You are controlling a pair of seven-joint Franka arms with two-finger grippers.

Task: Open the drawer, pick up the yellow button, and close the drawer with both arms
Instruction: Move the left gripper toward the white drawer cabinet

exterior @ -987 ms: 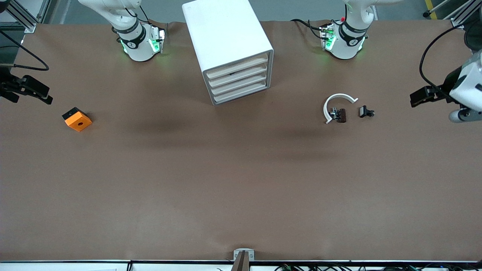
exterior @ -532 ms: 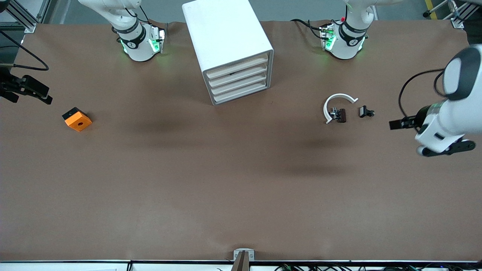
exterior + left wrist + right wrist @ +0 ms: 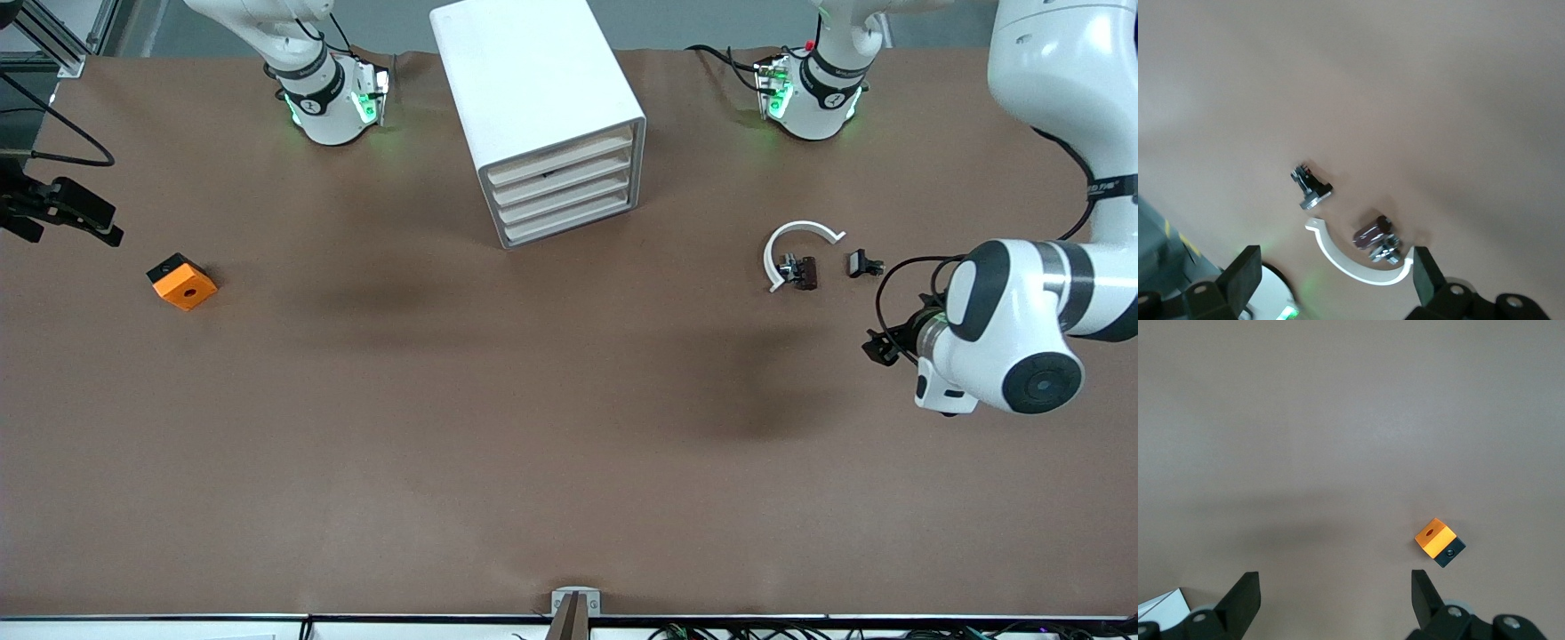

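The white cabinet [image 3: 533,89] stands between the two arm bases, and all its drawers [image 3: 564,191] are shut. The button is hidden. My left gripper [image 3: 882,347] hangs over bare table by the small black clip [image 3: 864,264]. In the left wrist view it [image 3: 1335,283] is open and empty, with the white curved piece [image 3: 1358,267] between its fingertips [image 3: 1245,273]. My right gripper [image 3: 84,213] waits over the right arm's end of the table. In the right wrist view it [image 3: 1335,603] is open and empty.
An orange square block [image 3: 182,282] lies by the right gripper and shows in the right wrist view [image 3: 1439,542]. The white curved piece [image 3: 796,242] holds a dark cylinder part [image 3: 803,271], also in the left wrist view [image 3: 1373,233]. The black clip [image 3: 1311,188] lies beside it.
The left arm has swung in from the table's end, and its hand now hangs close to the clips and the curved piece. The right arm has not moved.
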